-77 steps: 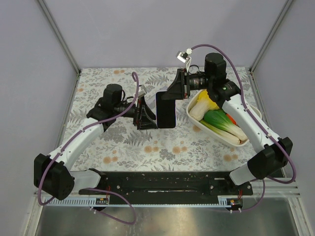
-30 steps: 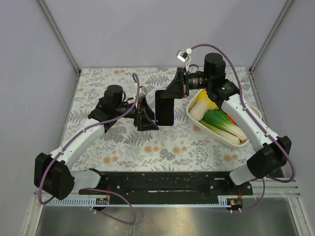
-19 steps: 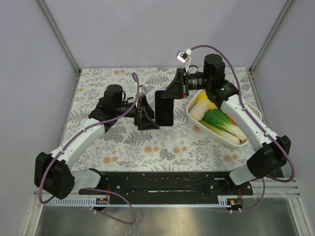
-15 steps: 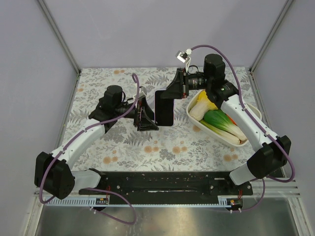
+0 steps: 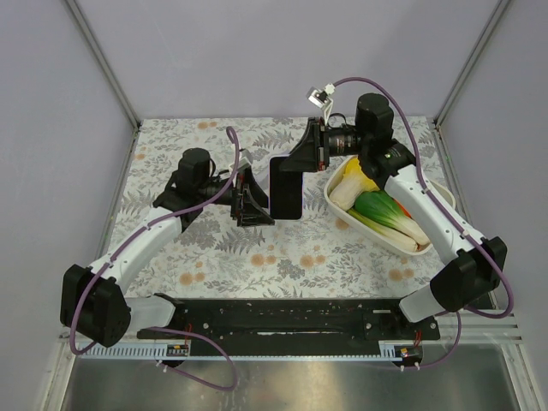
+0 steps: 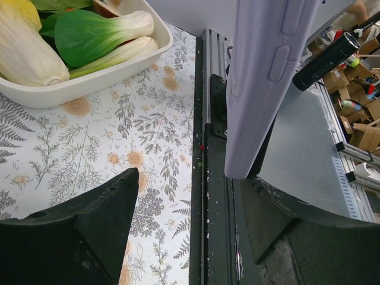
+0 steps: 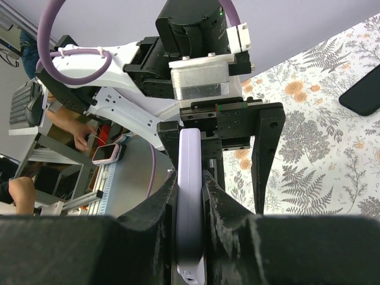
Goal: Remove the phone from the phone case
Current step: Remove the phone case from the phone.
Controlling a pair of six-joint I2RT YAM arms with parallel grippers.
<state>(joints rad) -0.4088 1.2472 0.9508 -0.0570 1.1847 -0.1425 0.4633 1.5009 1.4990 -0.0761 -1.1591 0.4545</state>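
In the top view, the right gripper (image 5: 289, 163) is clamped on the upper end of the phone case (image 5: 287, 193) and holds it above the flowered table (image 5: 214, 257), near the middle. The case shows a dark face to the camera. I cannot tell the phone apart from the case here. The left gripper (image 5: 257, 199) is just beside the case on its left side, with its fingers apart. A white dish (image 5: 342, 218) with vegetables (image 5: 381, 210) stands to the right of the case.

In the left wrist view, the lilac phone case (image 6: 267, 77) hangs edge-on between the two spread fingers of the left gripper (image 6: 190, 184), much closer to one of them. I cannot tell if it touches that finger. The dish (image 6: 89, 83) with a green bok choy (image 6: 95, 32) is at the upper left.

In the right wrist view, the two fingers of the right gripper (image 7: 190, 184) press on both flat sides of the phone case (image 7: 190, 151). Beyond it, the left gripper (image 7: 219, 142) faces the camera, one finger on each side of the case and clear of it on the wider side. A flat dark thing (image 7: 362, 92) lies on the table at the right edge.
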